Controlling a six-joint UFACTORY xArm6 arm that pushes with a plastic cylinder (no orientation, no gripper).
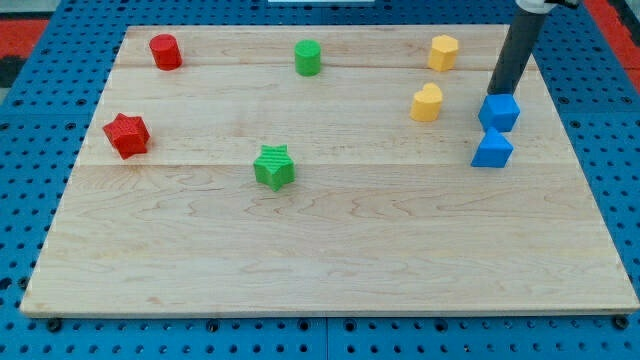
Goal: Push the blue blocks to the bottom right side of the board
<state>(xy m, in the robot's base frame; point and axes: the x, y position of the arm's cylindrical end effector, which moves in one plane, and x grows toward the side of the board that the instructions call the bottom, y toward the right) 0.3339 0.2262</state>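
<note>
A: Your tool is only a bare rod, with nothing to clench or release; my tip (497,92) sits just above the blue cube (499,112), seemingly touching its top edge. The second blue block (492,149), an angular wedge-like piece, lies just below it, both near the tabletop (330,260)'s right edge.

B: What could go wrong?

A: An off-centre push could spin the cube past the wedge, perhaps off the right edge. Neither has a clear long axis; the pair lines up top to bottom.
</note>
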